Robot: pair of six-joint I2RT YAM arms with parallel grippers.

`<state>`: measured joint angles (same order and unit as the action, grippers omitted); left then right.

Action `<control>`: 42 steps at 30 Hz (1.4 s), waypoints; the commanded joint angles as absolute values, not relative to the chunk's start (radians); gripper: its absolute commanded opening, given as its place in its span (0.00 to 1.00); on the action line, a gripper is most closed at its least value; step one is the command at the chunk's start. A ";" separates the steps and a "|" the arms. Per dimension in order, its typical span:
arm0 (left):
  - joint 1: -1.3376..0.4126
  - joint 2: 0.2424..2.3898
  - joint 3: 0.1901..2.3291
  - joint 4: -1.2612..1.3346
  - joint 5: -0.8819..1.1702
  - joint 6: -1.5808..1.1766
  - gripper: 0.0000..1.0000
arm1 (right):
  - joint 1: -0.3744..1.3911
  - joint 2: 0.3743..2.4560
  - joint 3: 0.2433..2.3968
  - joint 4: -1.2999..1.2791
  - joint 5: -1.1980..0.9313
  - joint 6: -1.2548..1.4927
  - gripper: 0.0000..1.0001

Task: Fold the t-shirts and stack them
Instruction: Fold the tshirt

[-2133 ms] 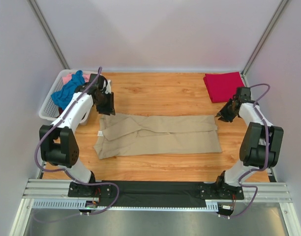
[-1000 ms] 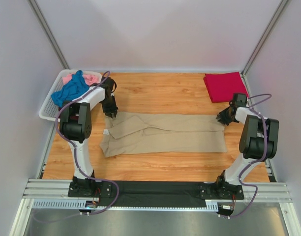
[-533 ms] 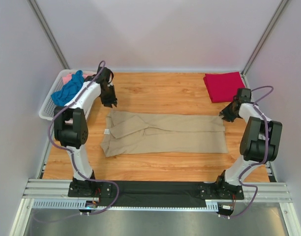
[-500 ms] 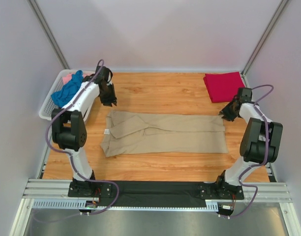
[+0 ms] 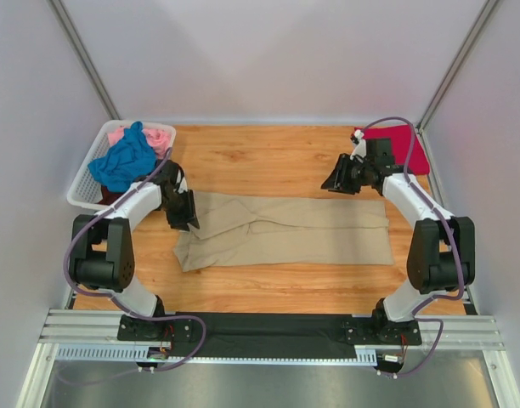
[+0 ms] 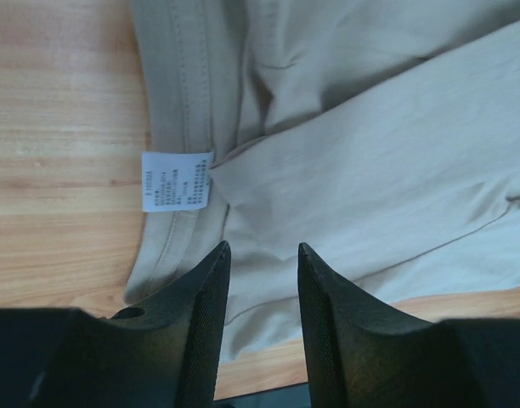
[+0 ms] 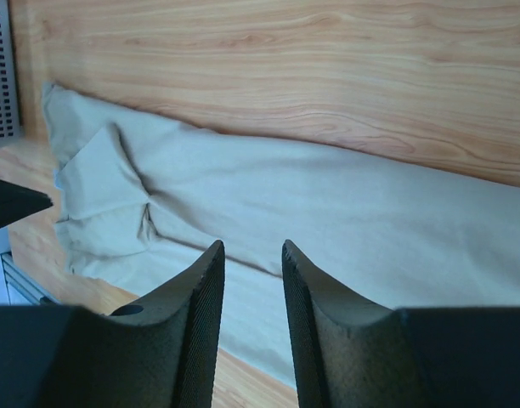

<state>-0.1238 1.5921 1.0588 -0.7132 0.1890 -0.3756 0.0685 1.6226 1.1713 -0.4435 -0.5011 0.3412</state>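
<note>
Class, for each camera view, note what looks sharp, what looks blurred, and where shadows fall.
Top external: even light, tan t-shirt sharp, shadows faint. Left wrist: label sharp but print unreadable, fingers dark. Right wrist: fingers dark, shirt folds shaded.

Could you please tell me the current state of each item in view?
tan shirt: folded into a long strip, flat on the table, not held.
red shirt: folded, far right corner.
blue shirt: crumpled in the basket.
pink shirt: crumpled, partly under the blue shirt.
basket: upright, holding unfolded shirts.
left fingers: open, empty, over the tan shirt.
right fingers: open, empty.
</note>
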 commanded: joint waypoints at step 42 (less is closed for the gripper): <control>-0.080 1.746 1.157 -0.649 0.158 -0.364 0.39 | 0.075 1.565 1.200 -0.436 -0.529 0.305 0.31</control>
